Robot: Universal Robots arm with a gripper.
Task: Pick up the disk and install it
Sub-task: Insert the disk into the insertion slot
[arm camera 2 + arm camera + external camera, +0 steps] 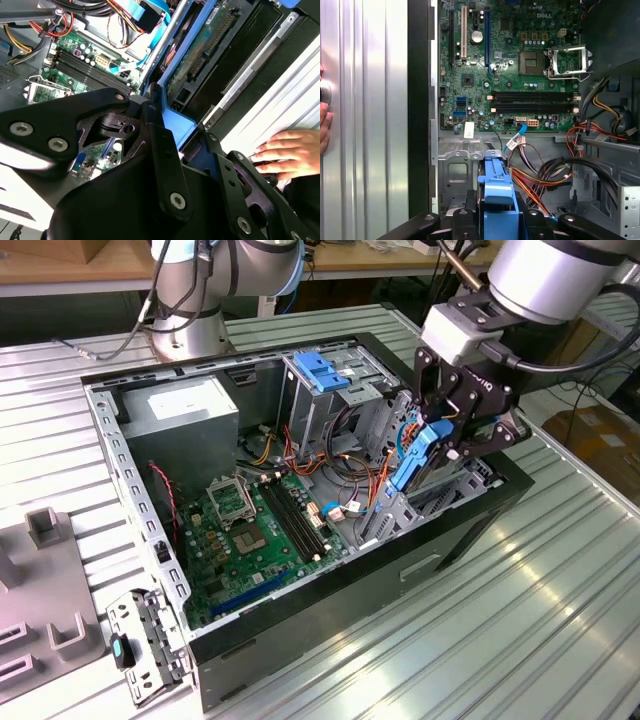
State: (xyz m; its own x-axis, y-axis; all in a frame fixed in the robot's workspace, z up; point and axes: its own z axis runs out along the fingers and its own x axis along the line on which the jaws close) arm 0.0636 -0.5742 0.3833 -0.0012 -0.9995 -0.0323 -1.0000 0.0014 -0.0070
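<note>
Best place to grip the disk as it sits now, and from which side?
The disk stands on edge, tilted into the drive bay, which boxes in its lower part. Grip the upper blue end from above, where the tool is clamped.

Exterior view high, oblique, wrist views close, seemingly sharing motherboard [520, 75] [82, 62]

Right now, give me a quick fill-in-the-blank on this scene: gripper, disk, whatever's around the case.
1. The gripper is shut on the tilted disk, which has a ____ plastic frame.
2. The open computer case holds a ____ motherboard.
3. In the second wrist view, a person's ____ lies on the ribbed table beside the case.

Missing words: blue; green; hand.
</note>
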